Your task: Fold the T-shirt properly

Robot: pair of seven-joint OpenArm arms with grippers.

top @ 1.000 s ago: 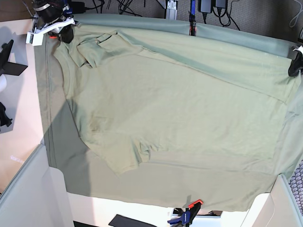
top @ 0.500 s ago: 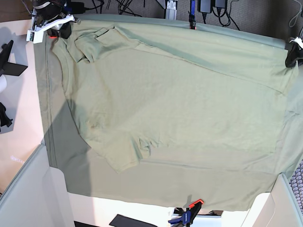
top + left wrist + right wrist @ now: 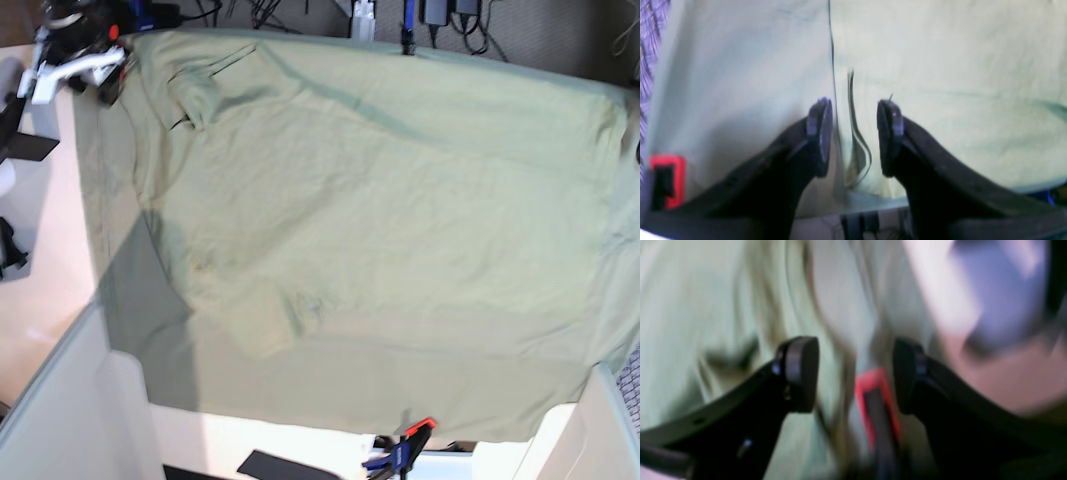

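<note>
A: What is being seen differently against the earlier pictures?

B: The pale sage-green cotton T-shirt [image 3: 380, 200] is now being shown lying flatter and wider across the larger plain green cloth sheet [image 3: 165, 360]. The left gripper [image 3: 853, 136] is being held released, jaws parted over a hem edge, nothing gripped. The right gripper [image 3: 855, 373] is likewise being held apart, empty, at the far corner.

A: And the surface, the room?

B: The sheet is being pinned by an orange clamp [image 3: 415, 430] to the pale table [image 3: 40, 270]; black cables [image 3: 270, 12] are being seen behind.
</note>
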